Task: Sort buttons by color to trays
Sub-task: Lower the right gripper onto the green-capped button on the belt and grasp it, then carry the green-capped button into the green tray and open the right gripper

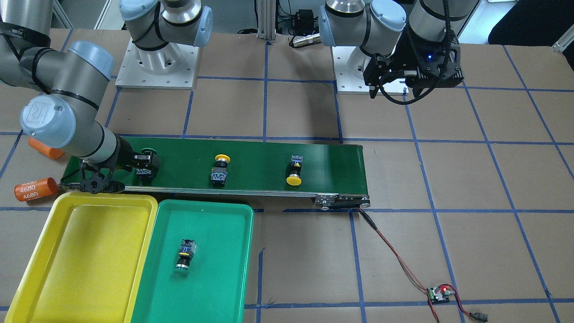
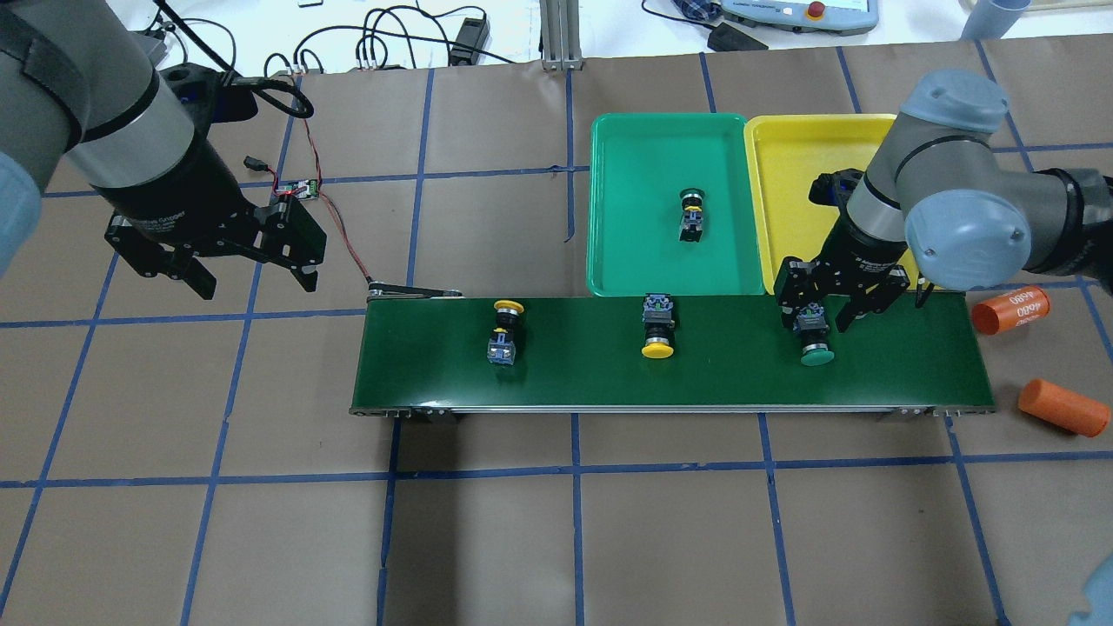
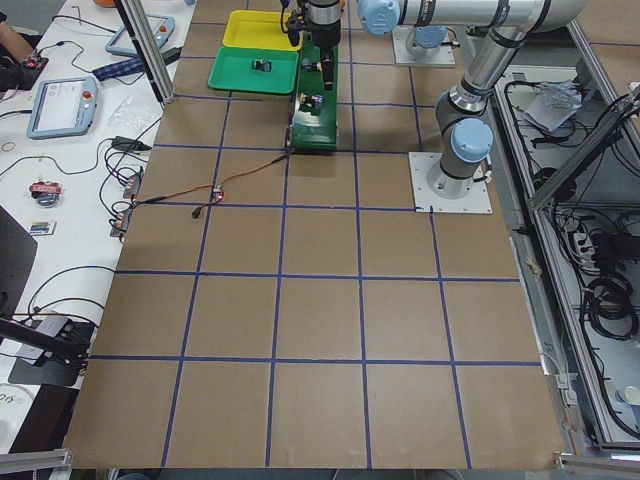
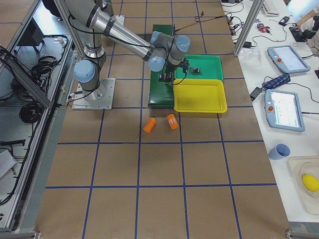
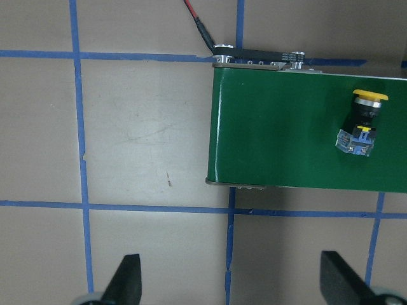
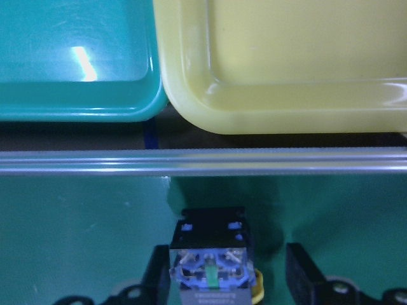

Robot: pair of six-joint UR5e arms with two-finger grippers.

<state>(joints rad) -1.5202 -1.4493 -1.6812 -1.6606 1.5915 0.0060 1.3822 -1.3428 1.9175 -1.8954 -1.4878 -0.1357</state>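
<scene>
On the dark-green conveyor belt [image 2: 696,374] lie two yellow-capped buttons [image 2: 504,330] [image 2: 659,332] and one green-capped button [image 2: 816,339]. My right gripper [image 2: 817,317] is down on the belt, open, astride the green-capped button's switch body [image 6: 210,267]. In the right wrist view one finger [image 6: 158,279] sits against the body, and a gap remains before the other finger. Another green-capped button [image 2: 691,213] lies in the green tray [image 2: 609,261]. The yellow tray [image 2: 783,156] beside it holds nothing. My left gripper [image 2: 256,280] hangs wide open over bare table, left of the belt's end.
Two orange cylinders [image 2: 1010,309] [image 2: 1063,407] lie on the table past the belt's right end, one marked 4680. A small circuit board [image 2: 300,187] with a red-black wire leads to the belt's left end. Both trays lie just off the belt's far side.
</scene>
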